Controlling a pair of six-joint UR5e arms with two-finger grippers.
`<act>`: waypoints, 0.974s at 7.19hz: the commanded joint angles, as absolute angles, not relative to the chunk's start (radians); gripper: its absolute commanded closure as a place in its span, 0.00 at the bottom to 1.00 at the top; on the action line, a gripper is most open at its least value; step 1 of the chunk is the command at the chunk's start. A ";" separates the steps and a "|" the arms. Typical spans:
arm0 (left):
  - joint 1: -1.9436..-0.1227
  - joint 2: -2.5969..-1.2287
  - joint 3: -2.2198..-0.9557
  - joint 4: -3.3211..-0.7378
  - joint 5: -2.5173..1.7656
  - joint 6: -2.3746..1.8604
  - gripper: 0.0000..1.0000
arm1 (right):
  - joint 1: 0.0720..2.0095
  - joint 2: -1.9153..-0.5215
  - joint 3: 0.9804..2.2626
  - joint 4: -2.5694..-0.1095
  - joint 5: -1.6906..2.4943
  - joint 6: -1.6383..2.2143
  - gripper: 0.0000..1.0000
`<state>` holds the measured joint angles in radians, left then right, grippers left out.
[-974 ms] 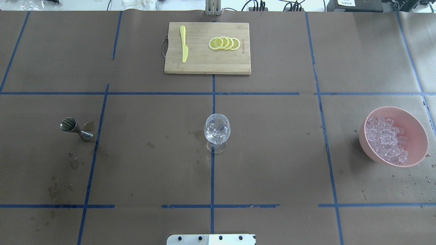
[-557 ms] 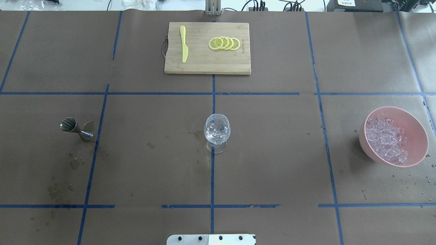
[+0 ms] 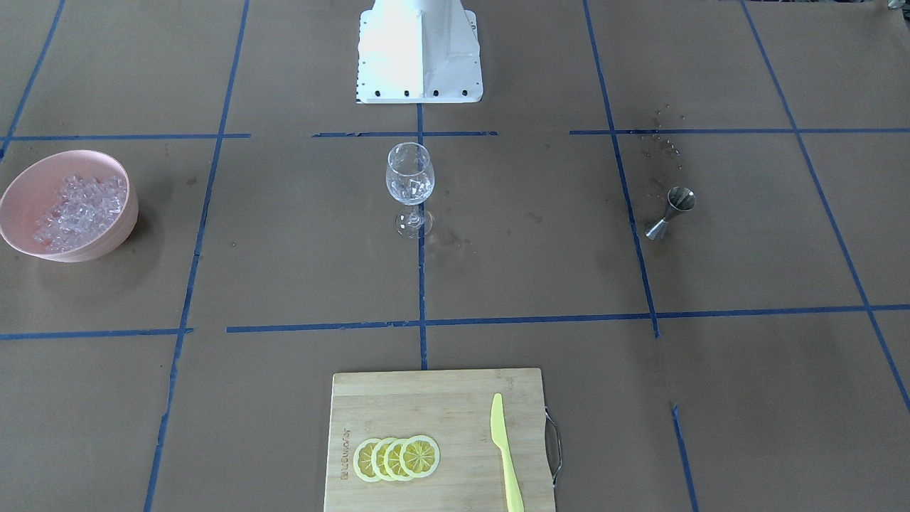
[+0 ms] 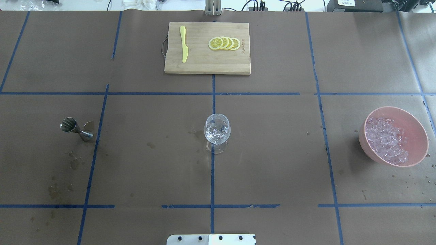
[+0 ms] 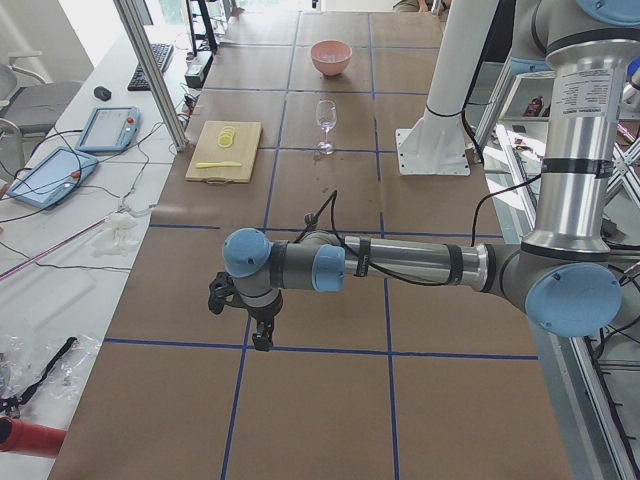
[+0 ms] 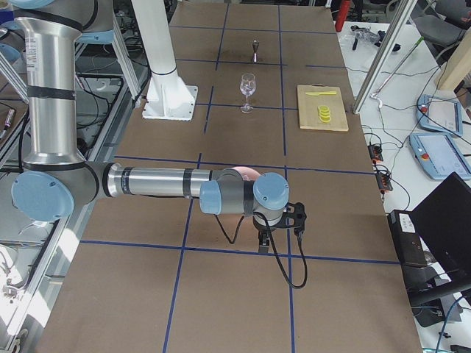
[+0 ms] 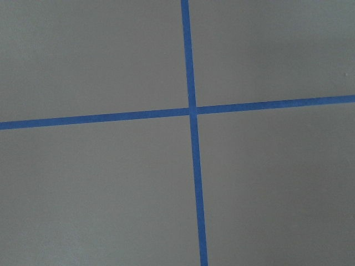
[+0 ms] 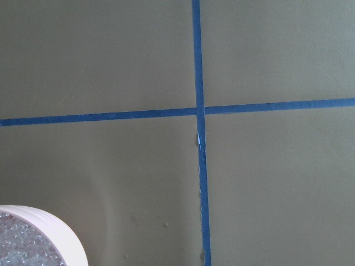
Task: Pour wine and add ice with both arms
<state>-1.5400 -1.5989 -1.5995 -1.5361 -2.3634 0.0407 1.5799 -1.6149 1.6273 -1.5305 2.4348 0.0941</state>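
Note:
The ice (image 4: 386, 141) is a heap of clear cubes in a pink bowl (image 4: 417, 127) at the table's right. It also shows in the front view (image 3: 78, 203) and the right wrist view (image 8: 22, 249). A clear stemmed glass (image 4: 217, 131) stands upright at the table's middle, with glassy glints inside. A steel jigger (image 4: 73, 127) stands at the left. My left gripper (image 5: 262, 340) shows only in the exterior left view, over the table's left part. My right gripper (image 6: 263, 241) shows only in the exterior right view, near the bowl. I cannot tell whether either is open or shut.
A bamboo cutting board (image 4: 204, 64) lies at the far middle with a yellow knife (image 4: 184, 44) and lemon slices (image 4: 224, 43). The white pedestal (image 3: 419, 50) stands at the near middle edge. Blue tape lines cross the brown table. Damp stains lie near the jigger.

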 commanded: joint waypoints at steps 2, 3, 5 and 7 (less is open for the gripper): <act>-1.540 -1.595 -1.601 -1.536 -2.364 0.035 0.00 | 1.580 -1.614 1.626 -1.525 2.430 0.094 0.00; -1.540 -1.597 -1.601 -1.536 -2.364 0.034 0.00 | 1.580 -1.611 1.626 -1.525 2.428 0.094 0.00; -1.540 -1.598 -1.603 -1.536 -2.364 0.034 0.00 | 1.580 -1.608 1.626 -1.523 2.427 0.094 0.00; -1.542 -1.597 -1.603 -1.537 -2.364 0.034 0.00 | 1.580 -1.608 1.628 -1.523 2.428 0.094 0.00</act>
